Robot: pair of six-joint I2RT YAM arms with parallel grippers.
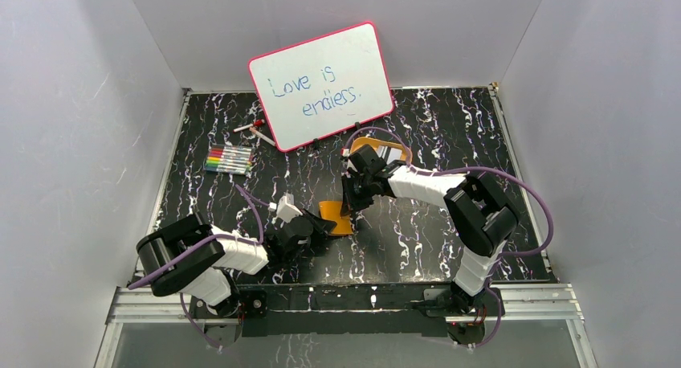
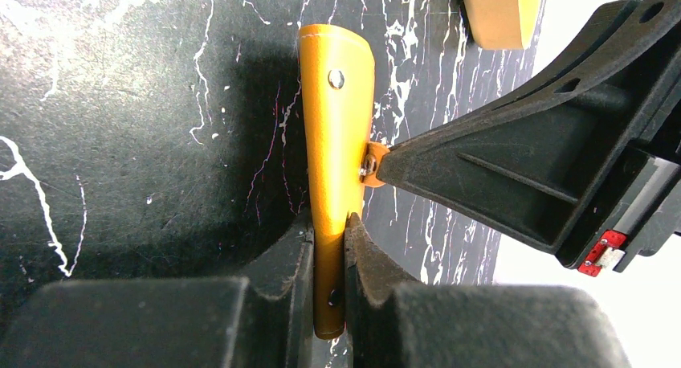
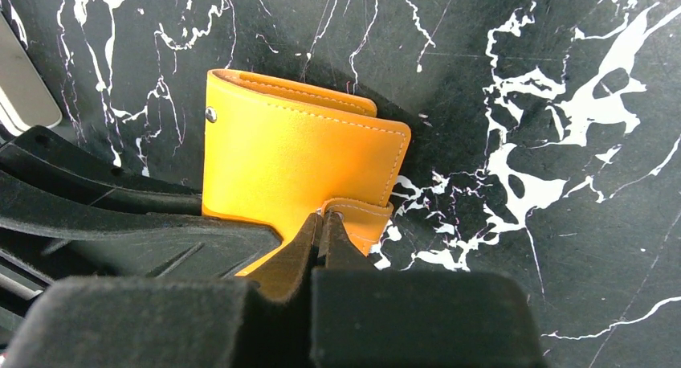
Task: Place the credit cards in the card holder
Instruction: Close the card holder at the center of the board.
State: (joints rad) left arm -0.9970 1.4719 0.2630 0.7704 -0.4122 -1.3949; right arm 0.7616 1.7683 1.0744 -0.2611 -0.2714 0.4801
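The card holder (image 1: 336, 216), a folded orange-tan wallet, is held roughly flat over the black marbled table. My left gripper (image 1: 320, 226) is shut on its near edge. In the left wrist view the holder (image 2: 336, 127) is pinched between my left gripper's (image 2: 329, 243) jaws. My right gripper (image 1: 351, 207) comes from the far side and is shut on the holder's snap tab (image 3: 363, 218). In the right wrist view my right gripper (image 3: 325, 220) is closed on that tab, against the holder (image 3: 297, 163). The credit cards (image 1: 391, 152) lie in the orange tray behind my right gripper, partly hidden.
The orange oval tray (image 1: 399, 146) sits behind the right wrist; its corner shows in the left wrist view (image 2: 498, 14). A pink-framed whiteboard (image 1: 321, 85) leans at the back. Several coloured markers (image 1: 229, 159) lie at the back left.
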